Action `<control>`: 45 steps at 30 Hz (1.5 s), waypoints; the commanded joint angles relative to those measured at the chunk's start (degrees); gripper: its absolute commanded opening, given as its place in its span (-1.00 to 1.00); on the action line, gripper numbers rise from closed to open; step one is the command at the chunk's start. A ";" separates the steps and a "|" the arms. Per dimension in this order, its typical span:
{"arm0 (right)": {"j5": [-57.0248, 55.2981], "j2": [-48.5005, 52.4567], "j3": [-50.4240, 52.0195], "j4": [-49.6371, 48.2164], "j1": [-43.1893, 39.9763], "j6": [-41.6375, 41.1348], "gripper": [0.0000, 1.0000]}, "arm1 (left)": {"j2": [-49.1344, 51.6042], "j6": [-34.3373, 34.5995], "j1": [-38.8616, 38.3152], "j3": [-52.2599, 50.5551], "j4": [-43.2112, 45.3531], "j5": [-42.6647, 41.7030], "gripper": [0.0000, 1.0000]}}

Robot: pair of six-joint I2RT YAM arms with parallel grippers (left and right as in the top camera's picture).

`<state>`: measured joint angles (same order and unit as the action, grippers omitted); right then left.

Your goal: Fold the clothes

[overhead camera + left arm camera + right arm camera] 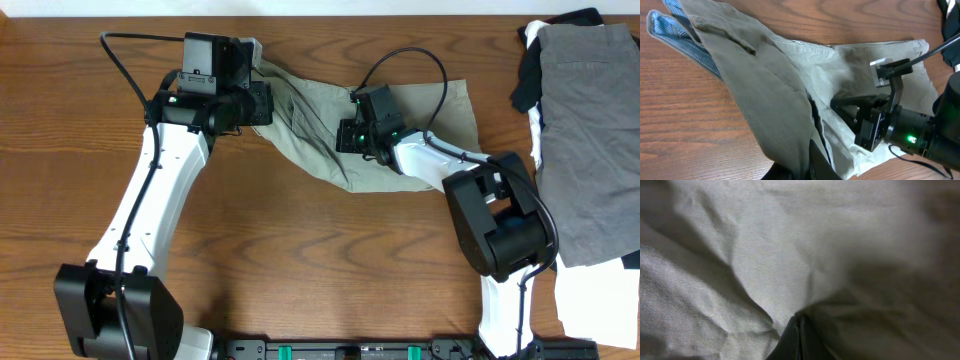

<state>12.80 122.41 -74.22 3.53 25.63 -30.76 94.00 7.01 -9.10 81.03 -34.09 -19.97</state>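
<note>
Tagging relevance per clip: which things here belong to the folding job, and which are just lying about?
Job in hand: khaki shorts, left end effector, right end effector.
Lying about: grey garment, black garment, white garment, piled on the robot's right.

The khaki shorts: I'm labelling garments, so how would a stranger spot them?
On the wooden table, look top centre. The shorts lie alone there, khaki-olive with blue waistband lining, unlike the grey, black and white pile at the right edge.

Matt woven khaki shorts (420, 110) lying creased, pale blue striped cloth lining (680, 30) showing, smooth wood-grain table (300, 260) shining faintly, glossy white plastic arm shells (165, 195) gleaming, matt grey garment (595, 130) lying right.
</note>
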 commanded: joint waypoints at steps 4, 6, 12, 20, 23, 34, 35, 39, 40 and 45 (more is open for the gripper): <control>0.76 -3.32 -3.61 0.15 -3.54 3.21 -0.98 | -1.27 -1.03 -0.46 0.48 0.33 0.02 -0.85; 0.76 -3.26 -4.72 -0.09 -4.28 3.21 -0.98 | -1.27 -1.07 -1.11 0.48 0.33 0.04 -0.85; 0.74 -2.82 -4.79 -4.98 -4.09 3.63 -0.98 | -1.27 -2.10 -2.86 0.48 0.35 0.07 -0.85; -1.42 1.57 -4.79 -8.81 -1.70 3.61 -0.98 | -1.31 -2.08 -2.89 0.48 0.28 0.07 -0.84; -1.38 4.22 -4.79 -10.60 -0.63 3.04 -0.98 | -1.31 -2.10 -2.89 0.48 0.28 0.07 -0.85; -2.64 6.91 -5.75 -12.26 0.50 3.65 -0.98 | -1.33 -2.10 -2.89 0.50 0.11 0.07 -0.84; -1.64 6.47 -6.56 -11.76 0.20 3.67 -0.98 | -1.33 -2.10 -2.89 0.52 0.02 0.07 -0.85; -0.61 4.66 -11.78 -6.45 -1.11 5.57 -0.98 | -1.33 -2.10 -2.89 0.55 -0.13 0.07 -0.85; -0.57 4.66 -13.25 -5.01 -1.46 5.81 -0.98 | -1.33 -2.10 -2.89 0.55 -0.15 0.07 -0.85; -1.14 4.70 -15.26 -2.86 -2.21 6.49 -0.98 | -1.33 -2.10 -2.89 0.55 -0.15 0.07 -0.85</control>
<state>11.84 128.62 -88.66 0.01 24.08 -25.96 94.00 5.89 -11.94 81.03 -34.28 -19.94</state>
